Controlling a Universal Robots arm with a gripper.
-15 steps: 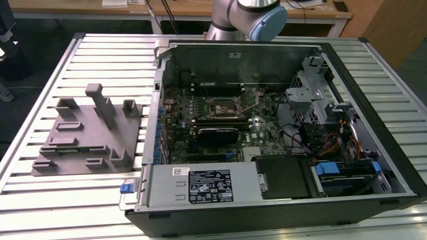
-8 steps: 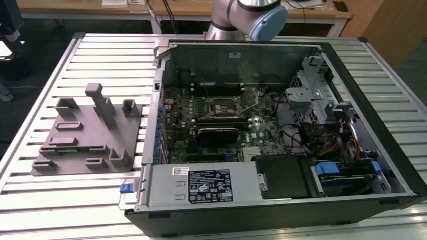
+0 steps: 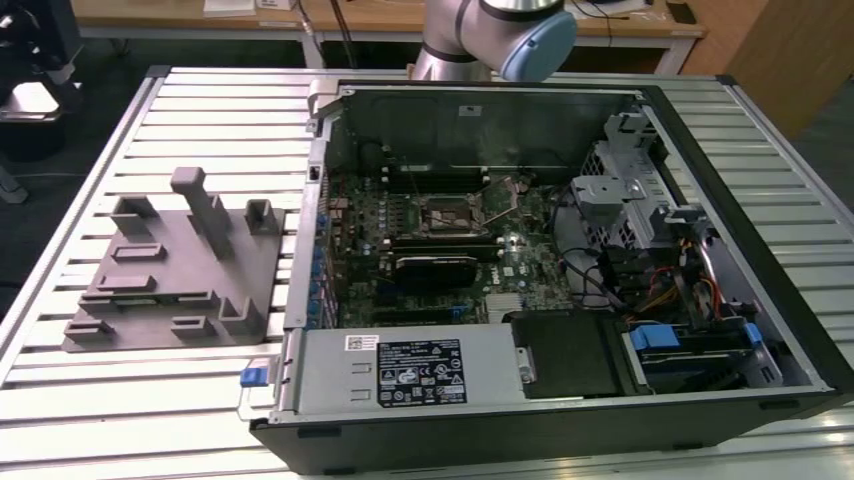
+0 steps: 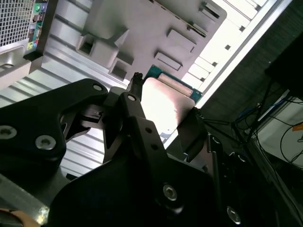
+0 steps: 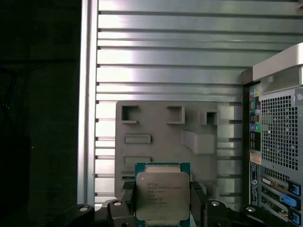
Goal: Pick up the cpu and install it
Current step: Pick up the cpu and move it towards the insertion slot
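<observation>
The cpu [image 5: 162, 191], a small square chip with a pale silvery top and a green edge, sits between the black fingers [image 5: 127, 202] of my gripper [image 5: 162, 203], which is shut on it. In the second wrist view the cpu [image 4: 165, 99] shines bright in the gripper [image 4: 164, 106], held above the grey fixture [image 4: 142, 28]. That fixture [image 5: 165, 127] lies on the slatted table below the chip. The dark square socket [image 3: 447, 212] with its metal frame sits on the motherboard inside the open computer case [image 3: 747, 230].
The grey fixture [image 3: 174, 260] with upright tabs lies on the slatted aluminium table [image 3: 80, 400] at the exterior view's left of the case. The arm's joint [image 3: 514, 35] rises behind the case. The case's rear grille [image 5: 279, 142] stands beside the fixture.
</observation>
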